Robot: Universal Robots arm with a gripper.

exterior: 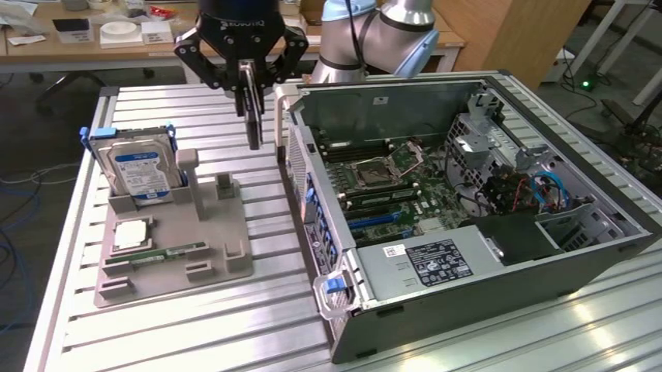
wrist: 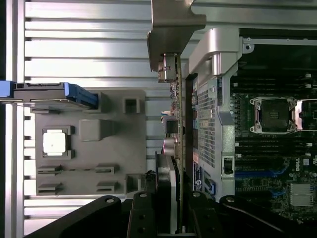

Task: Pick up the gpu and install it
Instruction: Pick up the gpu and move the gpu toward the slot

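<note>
Gpu [exterior: 253, 116] held upright beside the open computer case [exterior: 466, 310].
Jaws partly closed, clamping its top edge; it hangs over the counter [exterior: 155, 333] between parts tray [exterior: 176, 256] and case, edge-down, probably to suit the slot.

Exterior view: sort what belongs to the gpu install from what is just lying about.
In the job: gpu, held by the gripper; open computer case, motherboard.
Lying about: hard drive, processor chip, memory stick, all on the grey holder.
</note>
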